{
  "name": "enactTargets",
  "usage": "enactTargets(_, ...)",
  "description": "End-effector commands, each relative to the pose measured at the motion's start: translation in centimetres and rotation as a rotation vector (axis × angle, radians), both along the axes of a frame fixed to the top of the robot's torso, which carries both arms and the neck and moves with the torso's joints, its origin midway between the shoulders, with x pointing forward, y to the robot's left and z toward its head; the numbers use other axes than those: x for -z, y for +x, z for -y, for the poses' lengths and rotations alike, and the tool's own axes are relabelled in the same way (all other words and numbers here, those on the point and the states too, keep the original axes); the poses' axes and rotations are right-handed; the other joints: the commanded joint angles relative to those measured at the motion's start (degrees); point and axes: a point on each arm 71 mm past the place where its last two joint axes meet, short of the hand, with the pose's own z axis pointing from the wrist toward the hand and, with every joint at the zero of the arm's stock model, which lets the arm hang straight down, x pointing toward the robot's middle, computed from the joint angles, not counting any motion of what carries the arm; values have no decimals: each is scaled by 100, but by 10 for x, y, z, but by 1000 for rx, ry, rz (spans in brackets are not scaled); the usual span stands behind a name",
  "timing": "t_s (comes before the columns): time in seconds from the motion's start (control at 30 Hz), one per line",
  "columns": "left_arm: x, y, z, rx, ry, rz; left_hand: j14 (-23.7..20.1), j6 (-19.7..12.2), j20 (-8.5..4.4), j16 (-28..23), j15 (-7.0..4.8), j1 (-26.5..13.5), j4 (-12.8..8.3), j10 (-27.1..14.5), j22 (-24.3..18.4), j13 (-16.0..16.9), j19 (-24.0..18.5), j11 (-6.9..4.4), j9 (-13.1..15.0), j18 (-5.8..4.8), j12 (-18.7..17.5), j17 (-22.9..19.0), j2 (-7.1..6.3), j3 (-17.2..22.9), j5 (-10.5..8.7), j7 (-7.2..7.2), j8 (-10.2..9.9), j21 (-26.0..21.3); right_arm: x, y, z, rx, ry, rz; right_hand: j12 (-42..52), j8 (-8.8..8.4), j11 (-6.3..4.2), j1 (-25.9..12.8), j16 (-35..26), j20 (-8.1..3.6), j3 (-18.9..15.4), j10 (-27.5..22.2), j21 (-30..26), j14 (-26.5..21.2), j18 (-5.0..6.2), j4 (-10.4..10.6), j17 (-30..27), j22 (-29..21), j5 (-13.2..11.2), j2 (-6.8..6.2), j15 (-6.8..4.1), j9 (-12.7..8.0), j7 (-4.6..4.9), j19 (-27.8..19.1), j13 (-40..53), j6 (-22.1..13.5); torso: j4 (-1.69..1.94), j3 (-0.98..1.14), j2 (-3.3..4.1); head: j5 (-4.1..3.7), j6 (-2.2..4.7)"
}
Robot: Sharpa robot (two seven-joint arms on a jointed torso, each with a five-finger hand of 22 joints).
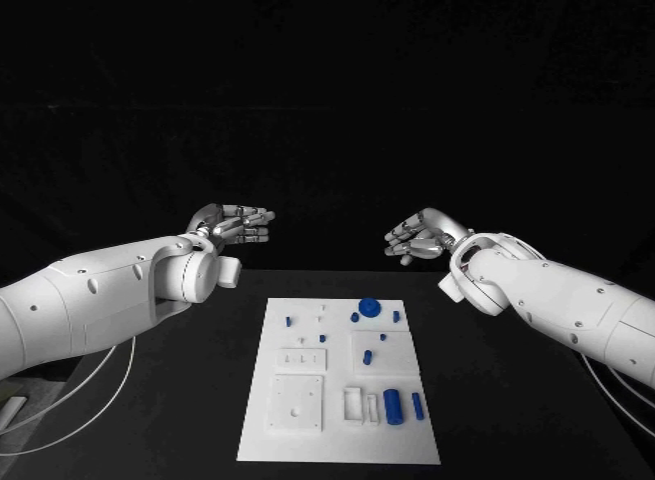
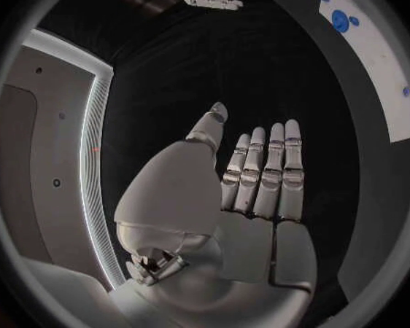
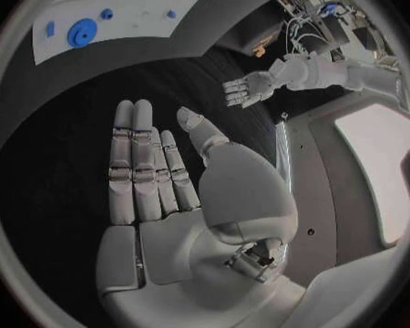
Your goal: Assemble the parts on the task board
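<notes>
Head view: both hands, left (image 1: 234, 224) and right (image 1: 421, 236), hover empty, fingers apart, beyond the board's (image 1: 301, 440) far end, the right nearer.

Looks like a robotics lab: black table (image 1: 558, 400), dark backdrop, cabled equipment (image 3: 319, 11) (partly blurred) behind.

My left hand (image 1: 235, 222) and right hand (image 1: 422, 236) hang above the far edge of the counter (image 1: 169, 400), fingers (image 2: 271, 160) straight and holding nothing, well apart from each other with bare air between them. Below and nearer to me lies the task board (image 1: 306, 440). Low blue parts (image 1: 395, 405) and a round blue part (image 1: 369, 305) rise from it. Bare black counter runs along both long sides of the board.
</notes>
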Motion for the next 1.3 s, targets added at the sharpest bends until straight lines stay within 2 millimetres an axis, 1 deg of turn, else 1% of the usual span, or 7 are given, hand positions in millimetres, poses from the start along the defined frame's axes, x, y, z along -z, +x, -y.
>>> enactTargets(0.03, -4, -7, 8, 59, -6, 41, 113, 115, -53, 12, -37, -7, -91, 110, 1, 7, 54, -32, 10, -91, 25, 12, 73, 19, 31, -10, 41, 59, 3, -3, -10, -50, -188, 87, 35, 22, -71, -30, 1640, -195, 126, 148, 1082, 356, 243, -37, 1044, 806, 32, -143, -170, 10, -30, 512, 8, 168, 70, -30, 165, -39, 62)
enactTargets(0.13, -5, -13, 14, 103, -13, 47, 271, 242, -106, 33, -96, 14, -161, 244, 18, 5, 111, -78, 14, -108, 18, 22, 76, 67, 29, -29, 43, 115, 7, -5, -17, -68, -248, 108, 28, 15, -78, -12, 2125, -265, 253, 125, 1392, 239, 209, -42, 1322, 1144, -20, -212, -178, 7, -64, 419, 5, 142, 117, -54, 263, -85, 96)
enactTargets(0.43, -7, -27, 33, 227, -30, 69, 132, 256, -73, -23, -45, -83, -440, 146, -2, 6, 16, -44, 14, -92, 21, 18, 116, 188, 21, -26, 43, 188, 27, -10, -34, -97, -402, 184, 26, 16, -80, 115, 2558, -298, 537, 145, 1754, 138, 242, -49, 1442, 1771, -167, -367, -181, 7, -74, 261, 3, 190, 306, -132, 543, -196, 205)
enactTargets(0.53, -8, -34, 40, 260, -43, 70, 137, 254, -75, -19, -47, -83, -450, 134, -2, 6, 21, -41, 14, -90, 21, 19, 119, 185, 21, -24, 44, 196, 36, -11, -37, -98, -430, 197, 26, 16, -78, 81, 2693, -383, 667, 152, 1780, 111, 120, -46, 1450, 1932, -168, -400, -180, 7, -73, 321, 4, 198, 366, -153, 603, -242, 217)
enactTargets(0.63, -9, -41, 43, 282, -55, 69, 145, 257, -80, -20, -50, -85, -466, 134, 0, 6, 29, -43, 14, -87, 21, 19, 125, 183, 24, -24, 44, 208, 40, -12, -39, -102, -451, 205, 28, 17, -81, 65, 2806, -390, 714, 146, 1729, 91, 110, -43, 1440, 2078, -181, -416, -177, 7, -72, 356, 4, 195, 414, -170, 672, -268, 251)
enactTargets(0.97, -13, -56, 47, 317, -76, 63, 157, 262, -84, -21, -53, -102, -502, 137, -2, 6, 24, -43, 14, -89, 21, 19, 135, 173, 21, -26, 44, 226, 48, -14, -43, -113, -505, 218, 27, 12, -71, 107, 2938, -388, 654, 103, 1565, 69, 81, -45, 1408, 2315, -225, -424, -164, 5, -74, 478, 3, 176, 496, -220, 834, -346, 206)
enactTargets(1.3, -22, -59, 51, 335, -83, 73, 153, 266, -82, -21, -52, -117, -523, 142, -5, 6, 20, -45, 14, -90, 22, 19, 141, 164, 24, -27, 45, 235, 54, -11, -39, -94, -542, 218, 29, 14, -72, 123, 3034, -394, 874, 112, 1490, 51, 93, -45, 1426, 2556, -377, -486, -166, 5, -77, 550, 5, 199, 512, -249, 966, -384, 244)
